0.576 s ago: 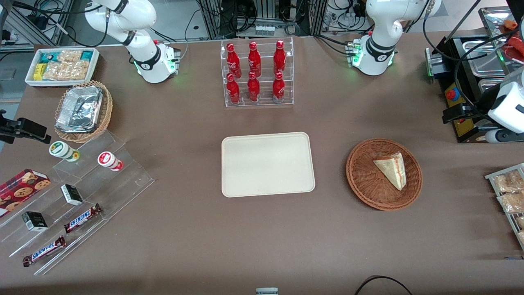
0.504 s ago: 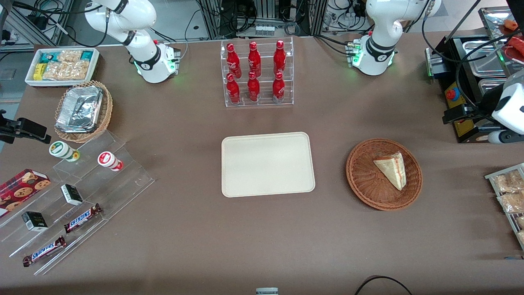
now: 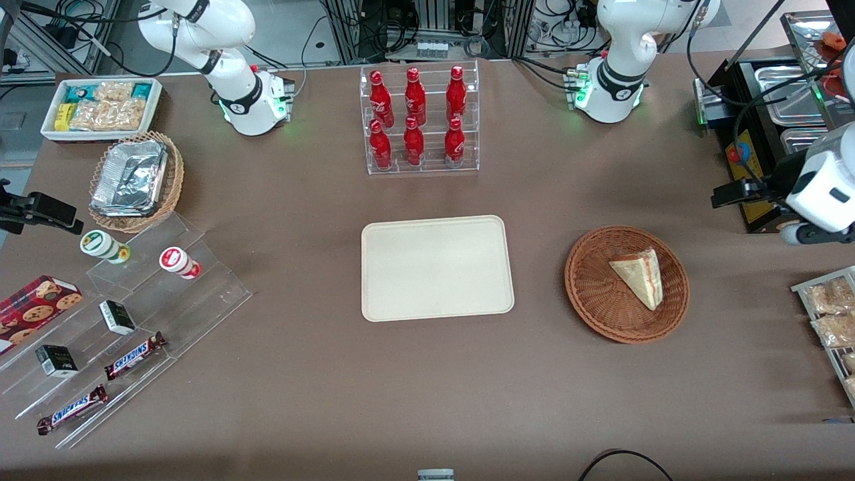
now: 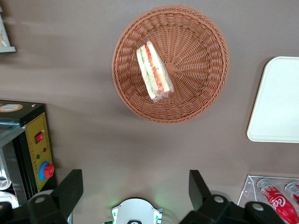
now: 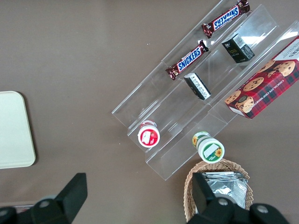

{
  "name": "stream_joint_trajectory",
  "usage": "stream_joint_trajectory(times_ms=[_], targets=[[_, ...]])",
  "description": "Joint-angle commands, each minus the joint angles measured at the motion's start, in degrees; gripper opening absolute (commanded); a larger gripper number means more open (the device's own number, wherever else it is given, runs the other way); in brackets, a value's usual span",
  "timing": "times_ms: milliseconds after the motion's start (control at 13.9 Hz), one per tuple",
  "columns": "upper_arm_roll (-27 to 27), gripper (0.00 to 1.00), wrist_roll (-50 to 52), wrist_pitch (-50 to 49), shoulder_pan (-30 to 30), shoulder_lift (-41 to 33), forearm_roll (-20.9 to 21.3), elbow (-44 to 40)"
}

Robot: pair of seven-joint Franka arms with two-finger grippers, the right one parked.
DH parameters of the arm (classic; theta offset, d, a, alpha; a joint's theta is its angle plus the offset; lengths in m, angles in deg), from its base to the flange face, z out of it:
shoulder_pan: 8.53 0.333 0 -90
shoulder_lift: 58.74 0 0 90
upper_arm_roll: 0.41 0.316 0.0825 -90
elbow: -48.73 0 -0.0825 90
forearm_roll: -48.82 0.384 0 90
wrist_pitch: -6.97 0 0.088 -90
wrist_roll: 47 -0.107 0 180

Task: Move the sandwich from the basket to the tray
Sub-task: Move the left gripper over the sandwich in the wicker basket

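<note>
Resting inside the basket [image 3: 626,284], the sandwich [image 3: 639,276] lies on its side, its red and green filling edge visible from the left wrist camera. Relative to the basket, the tray [image 3: 437,267] sits well apart toward the parked arm's end of the table. The gripper [image 4: 135,186] hangs above the table beside the basket, apparently nearer the working arm's end, fingers [image 4: 70,189] spread and grasping nothing.

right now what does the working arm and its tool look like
The working left arm is glossy white with rounded segments, black joint bands, green lights at its base and black cables trailing off. Its tool, which hangs above the table beside the reddish-brown wicker basket, has two matte black wedge-shaped fingers, spread apart, on a black body.
</note>
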Motion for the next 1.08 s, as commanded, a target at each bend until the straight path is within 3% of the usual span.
stream_joint_trajectory(times_ms=[0,792,1008], targets=[[0.01,1.0,-0.7,5.75,-0.94,-0.1,-0.42,5.32],[-0.08,1.0,0.53,32.56,-1.03,-0.63,-0.15,26.6],[-0.08,1.0,9.36,36.44,-1.03,-0.36,-0.24,28.36]])
